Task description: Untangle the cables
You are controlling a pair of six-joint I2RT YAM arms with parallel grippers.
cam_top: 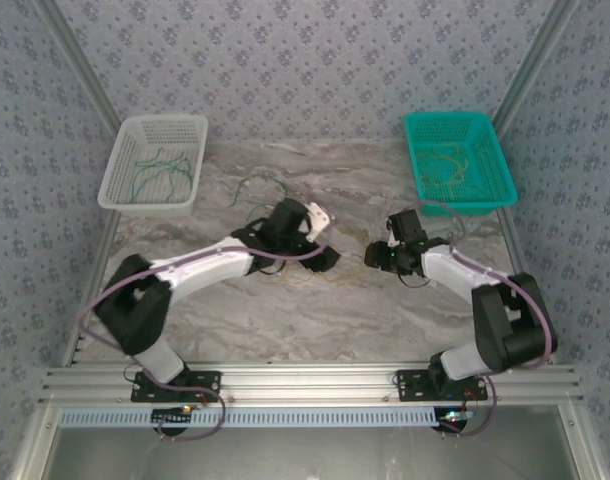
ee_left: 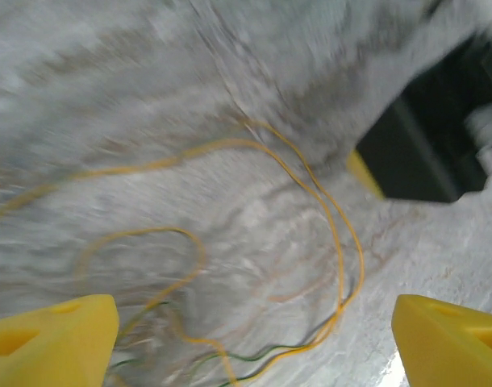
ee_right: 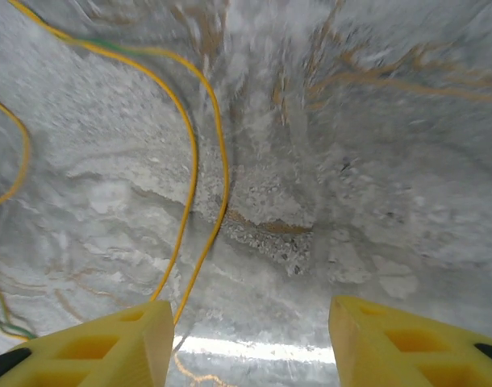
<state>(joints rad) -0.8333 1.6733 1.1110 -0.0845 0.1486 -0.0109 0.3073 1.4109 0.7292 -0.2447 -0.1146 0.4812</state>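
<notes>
Thin yellow cables (ee_left: pixel 336 234) curl in loose loops on the marble table, with dark green strands (ee_left: pixel 270 352) crossing them near the bottom of the left wrist view. My left gripper (ee_left: pixel 254 347) hangs open just above them, its yellow fingers (ee_left: pixel 52 339) wide apart and nothing between them. In the top view it sits at mid-table (cam_top: pixel 328 260). My right gripper (cam_top: pixel 373 256) faces it from the right and also stands open (ee_right: pixel 250 343). Two yellow cables (ee_right: pixel 210 185) run down to its left finger (ee_right: pixel 93 347). A loose green cable (cam_top: pixel 257 184) lies farther back.
A white basket (cam_top: pixel 120 165) at the back left holds green strands. A teal basket (cam_top: pixel 497 160) at the back right holds yellow ones. The two grippers are close together at mid-table. The table (cam_top: pixel 335 320) has patterned walls on three sides.
</notes>
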